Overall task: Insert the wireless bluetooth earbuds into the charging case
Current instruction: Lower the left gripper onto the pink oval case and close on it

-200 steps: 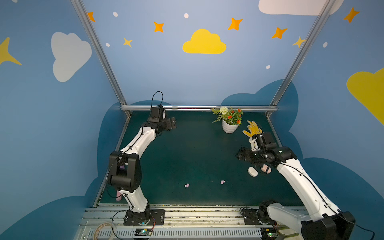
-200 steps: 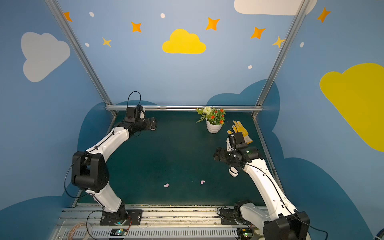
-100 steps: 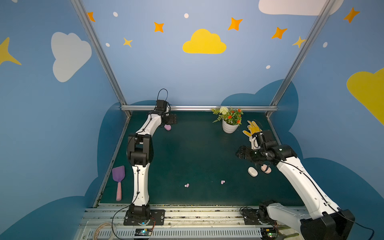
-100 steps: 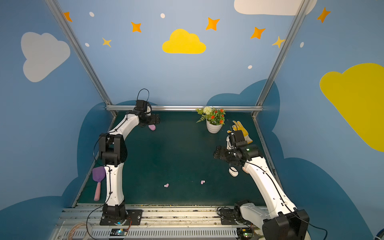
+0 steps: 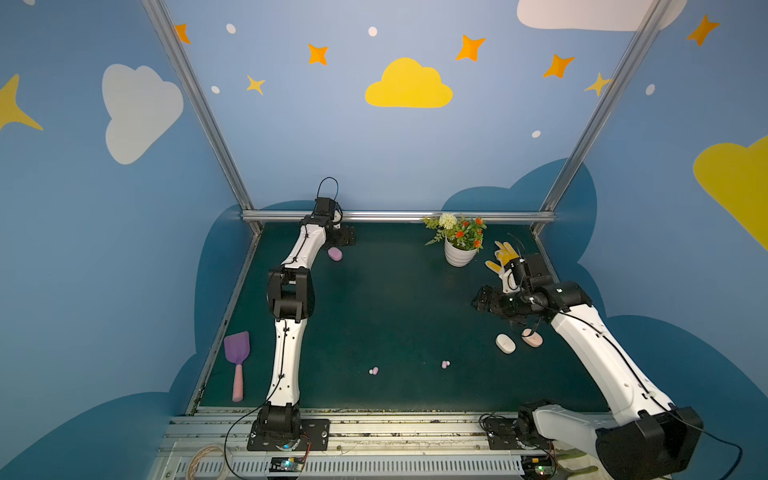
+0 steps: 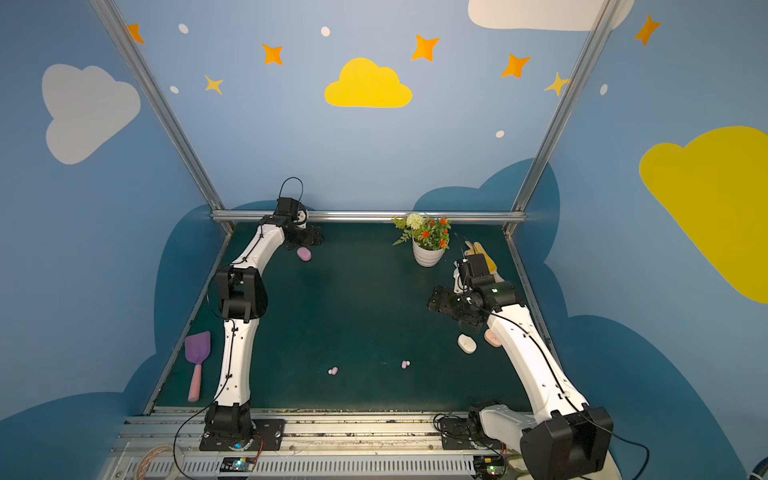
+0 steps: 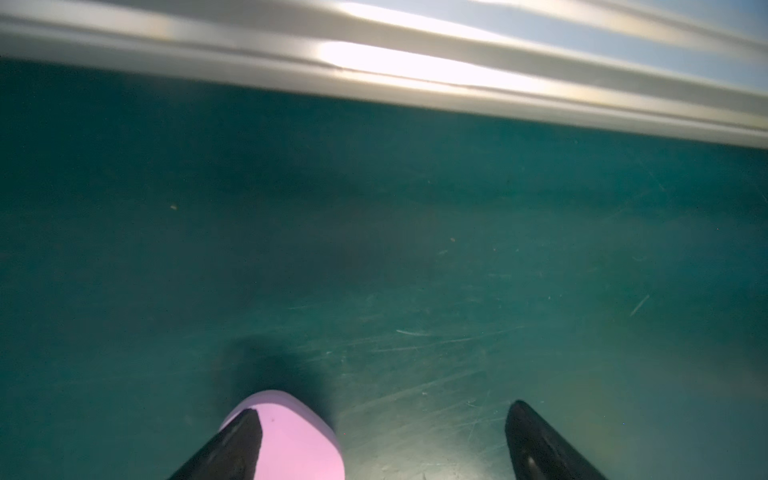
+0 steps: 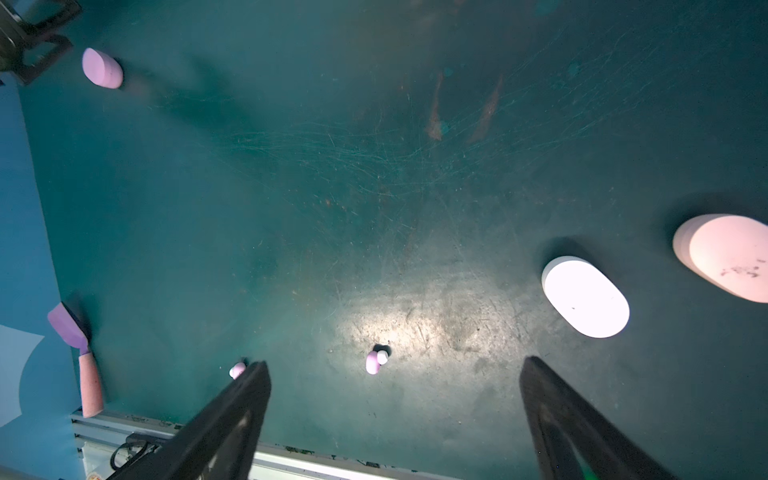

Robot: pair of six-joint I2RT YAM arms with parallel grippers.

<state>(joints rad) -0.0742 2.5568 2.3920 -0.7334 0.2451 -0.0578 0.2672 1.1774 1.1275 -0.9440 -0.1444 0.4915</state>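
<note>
Two tiny earbuds, pink-lilac with white, lie near the front (image 5: 374, 370) (image 5: 445, 364); the right wrist view shows them too (image 8: 376, 360) (image 8: 237, 370). A lilac charging case (image 5: 335, 254) rests shut at the back left. My left gripper (image 5: 343, 240) hangs open over it. In the left wrist view the lilac case (image 7: 291, 440) lies below the open left gripper (image 7: 383, 409), partly hidden by one finger. A white case (image 5: 505, 343) and a pink case (image 5: 532, 338) lie shut at the right. My right gripper (image 5: 484, 300) hovers open behind them, holding nothing.
A white pot of flowers (image 5: 459, 249) and a yellow glove (image 5: 505, 255) stand at the back right. A purple spatula with a pink handle (image 5: 237, 361) lies along the left edge. A metal rail (image 5: 395, 216) runs along the back, close to the left gripper.
The left arm's elbow has swung in from the front left to stand over the table. The lilac case, hidden a second ago, now shows beside the left gripper. The right arm has hardly moved.
</note>
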